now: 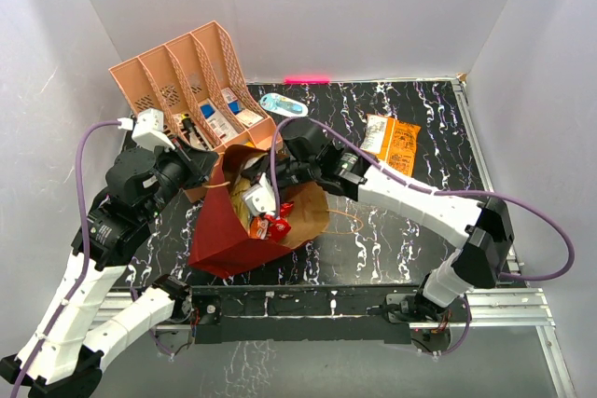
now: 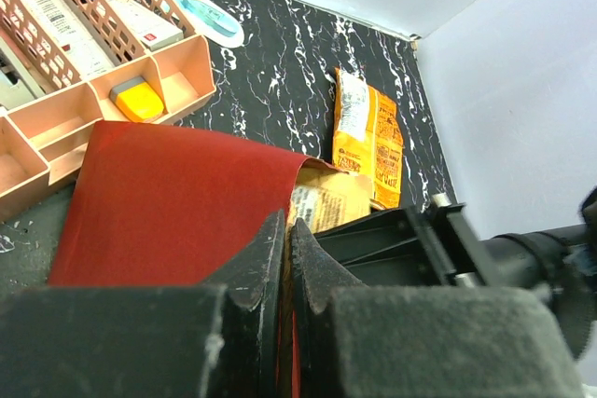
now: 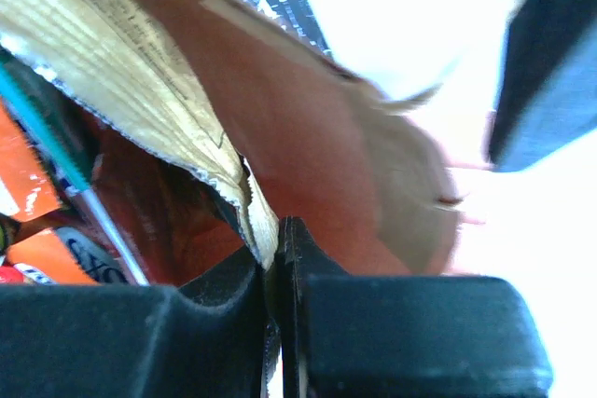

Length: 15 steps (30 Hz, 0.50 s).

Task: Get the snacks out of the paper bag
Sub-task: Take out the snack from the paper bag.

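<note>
The dark-red paper bag (image 1: pixel 224 240) stands upright with its mouth facing up. My left gripper (image 1: pixel 207 174) is shut on the bag's upper edge; in the left wrist view (image 2: pixel 287 235) the red paper (image 2: pixel 177 202) runs between the jaws. My right gripper (image 1: pixel 278 174) reaches into the bag's mouth and is shut on a corner of a gold packet (image 3: pixel 112 53), seen in the right wrist view (image 3: pixel 272 251). Orange and teal packets (image 3: pixel 28 193) lie deeper in the bag. One orange packet (image 1: pixel 392 142) lies on the table at the back right.
A peach slotted organizer (image 1: pixel 187 81) with small boxes stands at the back left, touching the bag. A light-blue oval object (image 1: pixel 283 105) lies behind the bag. The black marbled table (image 1: pixel 401 240) has white walls on three sides.
</note>
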Available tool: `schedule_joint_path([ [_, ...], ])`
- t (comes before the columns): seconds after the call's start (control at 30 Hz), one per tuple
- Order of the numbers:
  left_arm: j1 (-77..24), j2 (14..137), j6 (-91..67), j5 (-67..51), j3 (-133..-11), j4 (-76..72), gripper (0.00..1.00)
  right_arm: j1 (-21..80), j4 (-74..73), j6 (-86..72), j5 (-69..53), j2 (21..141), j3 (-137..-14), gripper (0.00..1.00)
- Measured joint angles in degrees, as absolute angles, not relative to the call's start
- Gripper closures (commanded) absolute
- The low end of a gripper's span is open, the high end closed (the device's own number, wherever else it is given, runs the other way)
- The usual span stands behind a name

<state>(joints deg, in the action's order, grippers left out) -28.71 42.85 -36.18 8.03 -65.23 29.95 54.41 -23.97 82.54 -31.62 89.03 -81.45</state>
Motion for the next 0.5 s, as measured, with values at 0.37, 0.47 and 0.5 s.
schedule_joint_path([
  [0.37,-28.73,42.85,-37.08,11.88,-65.23,31.27,1.00,54.22,-29.47,69.04,-30.50,86.67,-98.08,0.92],
  [0.47,-28.71,42.92,-37.23,13.10,-65.25,31.73,1.00,54.24,-31.88,60.60,-27.14,83.70,-101.69,0.92],
  [0.5,-28.71,42.94,-37.30,13.37,-65.25,31.77,1.00,54.22,-32.05,58.37,-26.13,82.83,-102.74,0.92],
])
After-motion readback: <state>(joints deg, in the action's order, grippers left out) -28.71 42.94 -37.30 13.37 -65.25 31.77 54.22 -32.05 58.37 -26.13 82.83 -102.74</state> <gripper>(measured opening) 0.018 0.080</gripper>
